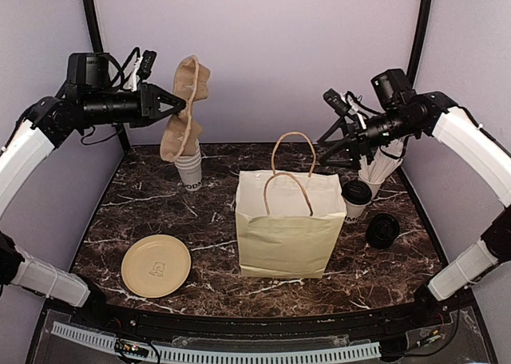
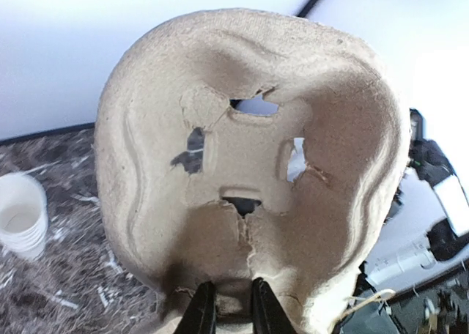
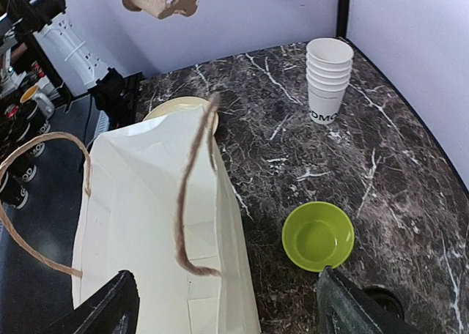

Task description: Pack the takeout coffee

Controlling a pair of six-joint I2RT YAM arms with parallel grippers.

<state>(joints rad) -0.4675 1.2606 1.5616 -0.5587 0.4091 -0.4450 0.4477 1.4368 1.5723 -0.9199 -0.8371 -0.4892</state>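
Observation:
The takeout coffee (image 1: 356,198), a small white cup with a black lid, stands on the table just right of the upright paper bag (image 1: 289,224). My right gripper (image 1: 326,150) hovers open above the bag's right side; in the right wrist view its gripper (image 3: 231,313) has wide-spread jaws over the bag's mouth (image 3: 146,224) with nothing between them. My left gripper (image 1: 172,104) is high at the back left, shut on the edge of a brown pulp cup carrier (image 1: 185,108). The carrier (image 2: 249,151) fills the left wrist view, with the left gripper (image 2: 231,316) pinching its lower rim.
A stack of lidless white cups (image 1: 190,171) stands below the carrier. A tan plate (image 1: 156,266) lies front left. A white cup of straws (image 1: 375,172) and a black round object (image 1: 383,231) sit near the coffee. A green bowl (image 3: 318,236) sits behind the bag.

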